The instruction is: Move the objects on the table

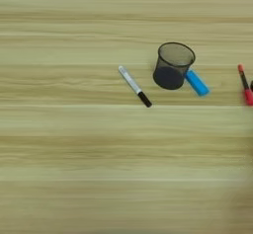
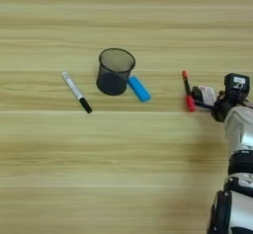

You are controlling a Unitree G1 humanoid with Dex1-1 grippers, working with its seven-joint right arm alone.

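From where I stand, the black wire-mesh pen cup (image 2: 115, 71) sits upright near the middle of the table (image 2: 123, 169), its open mouth up, and the small blue block (image 2: 139, 88) lies slanted against its right side, touching or nearly so. A white marker with a black cap (image 2: 76, 92) lies on a diagonal off to the cup's left, apart from it. Further right lies a thin red marker (image 2: 188, 91), and right beside its lower end the end effector (image 2: 203, 99) reaches in from the right, its fingers at the marker, though I cannot tell for certain how its fingers stand. The silver forearm (image 2: 240, 129) rises from the bottom right corner, so the red marker looks the piece being handled now, probably because it lies closest to that arm.
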